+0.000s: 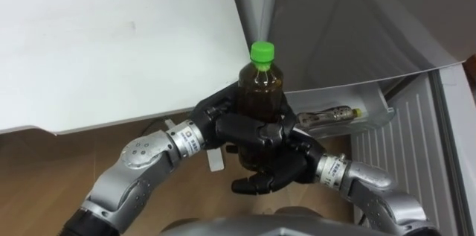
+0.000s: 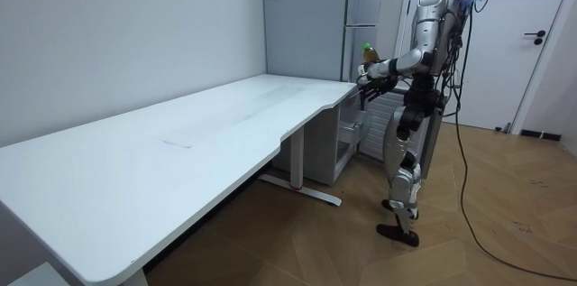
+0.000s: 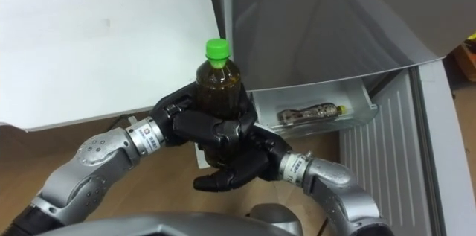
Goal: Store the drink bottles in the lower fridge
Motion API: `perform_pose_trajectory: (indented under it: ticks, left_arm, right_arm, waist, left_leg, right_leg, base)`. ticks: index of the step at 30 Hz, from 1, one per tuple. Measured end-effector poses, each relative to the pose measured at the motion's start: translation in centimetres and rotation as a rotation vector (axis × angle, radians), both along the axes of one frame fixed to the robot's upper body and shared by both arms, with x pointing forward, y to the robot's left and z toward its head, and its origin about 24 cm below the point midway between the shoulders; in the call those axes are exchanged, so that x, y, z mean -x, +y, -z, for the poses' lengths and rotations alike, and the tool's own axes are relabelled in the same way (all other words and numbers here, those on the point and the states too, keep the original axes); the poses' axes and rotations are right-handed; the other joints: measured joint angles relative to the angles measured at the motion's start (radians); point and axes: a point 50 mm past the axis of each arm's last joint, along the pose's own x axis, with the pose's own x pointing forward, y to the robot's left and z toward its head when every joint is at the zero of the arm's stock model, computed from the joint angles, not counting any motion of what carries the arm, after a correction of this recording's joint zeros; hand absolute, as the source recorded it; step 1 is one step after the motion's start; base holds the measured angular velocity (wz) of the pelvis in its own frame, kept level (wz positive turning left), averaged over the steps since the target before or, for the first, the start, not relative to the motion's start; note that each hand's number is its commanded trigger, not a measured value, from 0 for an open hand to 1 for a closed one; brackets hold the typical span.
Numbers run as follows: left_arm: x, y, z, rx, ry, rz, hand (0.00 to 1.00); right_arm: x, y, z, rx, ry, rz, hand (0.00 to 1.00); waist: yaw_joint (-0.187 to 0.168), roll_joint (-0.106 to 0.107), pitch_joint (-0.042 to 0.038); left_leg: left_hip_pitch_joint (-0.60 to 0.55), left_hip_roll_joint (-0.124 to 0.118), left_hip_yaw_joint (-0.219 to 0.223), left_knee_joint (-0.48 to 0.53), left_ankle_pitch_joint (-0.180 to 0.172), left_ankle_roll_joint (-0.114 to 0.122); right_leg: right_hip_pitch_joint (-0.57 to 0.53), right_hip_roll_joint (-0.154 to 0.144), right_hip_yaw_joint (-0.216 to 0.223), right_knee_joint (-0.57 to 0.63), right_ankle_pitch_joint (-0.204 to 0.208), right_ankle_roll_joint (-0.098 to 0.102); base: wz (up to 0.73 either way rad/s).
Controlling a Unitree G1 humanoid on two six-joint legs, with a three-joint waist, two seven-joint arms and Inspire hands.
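**Left eye view.** The bottle (image 1: 260, 80), green-capped and full of dark drink, stands upright in the air between both hands, in front of the desk (image 1: 111, 42) edge and the grey fridge (image 1: 349, 20) panel. The left hand (image 1: 223, 120) wraps its fingers round the bottle's body. The right hand (image 1: 279, 169) is open at the base. A second bottle (image 1: 327, 115) lies on its side in a clear bin (image 1: 383, 109) lower down. The likely hazard is the handover: if one hand lets go before the other has a firm hold, the smooth, heavy bottle could slip through.

**Room view.** The robot stands at the desk's (image 2: 180, 142) end, facing the fridge (image 2: 365, 6), with the bottle (image 2: 368, 51) held at chest height. The lower compartment sits well below that, so the robot probably has to bend. A tilt on the way down could knock the bottle against the desk corner or the door.

**Right eye view.** The bin (image 3: 364, 102) is already partly filled by the lying bottle (image 3: 309, 113). Setting the held bottle (image 3: 219, 87) down upright there risks toppling it or jamming it against the other.
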Motion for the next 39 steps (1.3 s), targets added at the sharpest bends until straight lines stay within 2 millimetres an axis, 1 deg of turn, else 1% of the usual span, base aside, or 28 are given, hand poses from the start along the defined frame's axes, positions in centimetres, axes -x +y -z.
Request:
perform_pose_trajectory:
  ticks: [12, 13, 14, 18, 24, 39]
  left_arm:
    - [0.20, 0.13, 0.29, -0.018, 0.009, 0.015, 1.00]
    - [0.25, 0.17, 0.36, -0.022, 0.012, 0.019, 1.00]
    - [0.28, 0.31, 0.43, -0.029, 0.014, 0.022, 1.00]
    - [0.33, 0.41, 0.45, -0.031, 0.014, 0.031, 1.00]
    - [0.35, 0.45, 0.49, -0.033, 0.015, 0.033, 1.00]
    - [0.64, -0.10, 0.56, -0.021, 0.021, 0.062, 1.00]
  right_arm:
    - [0.32, 0.03, 0.17, 0.013, 0.014, -0.028, 0.00]
    - [0.39, 0.06, 0.24, 0.015, 0.024, -0.031, 0.62]
    - [0.46, 0.13, 0.30, 0.015, 0.032, -0.035, 1.00]
    - [0.55, 0.21, 0.35, 0.014, 0.036, -0.042, 1.00]
    - [0.57, 0.25, 0.39, 0.014, 0.046, -0.045, 1.00]
    - [0.78, 0.01, 0.46, 0.023, 0.056, -0.071, 1.00]
  waist:
    - [0.001, 0.000, 0.0015]
    - [0.001, 0.001, 0.0022]
    - [0.001, 0.001, 0.0029]
    - [0.001, 0.002, 0.0052]
    - [0.001, 0.003, 0.0065]
    - [0.000, 0.003, 0.0067]
  left_leg:
    - [0.000, 0.001, -0.003, 0.000, 0.000, 0.000]
    - [0.000, 0.001, -0.003, 0.001, 0.000, 0.000]
    - [0.000, 0.001, -0.003, 0.001, 0.000, 0.000]
    - [-0.001, 0.001, -0.003, 0.001, 0.000, 0.000]
    - [-0.002, 0.001, -0.003, 0.001, 0.000, 0.000]
    - [-0.001, 0.002, 0.000, 0.000, 0.000, 0.000]
  right_leg:
    - [0.004, -0.001, -0.008, -0.002, 0.000, 0.000]
    - [0.005, -0.001, -0.008, -0.001, 0.000, 0.000]
    - [0.005, -0.001, -0.009, -0.001, 0.000, 0.000]
    - [0.005, -0.001, -0.010, -0.001, 0.000, 0.000]
    - [0.004, -0.001, -0.012, -0.001, 0.000, 0.000]
    - [0.004, -0.002, -0.023, -0.001, 0.000, 0.000]
  base:
    - [0.00]
    - [0.00]
    - [0.00]
    - [0.00]
    - [0.00]
    - [0.00]
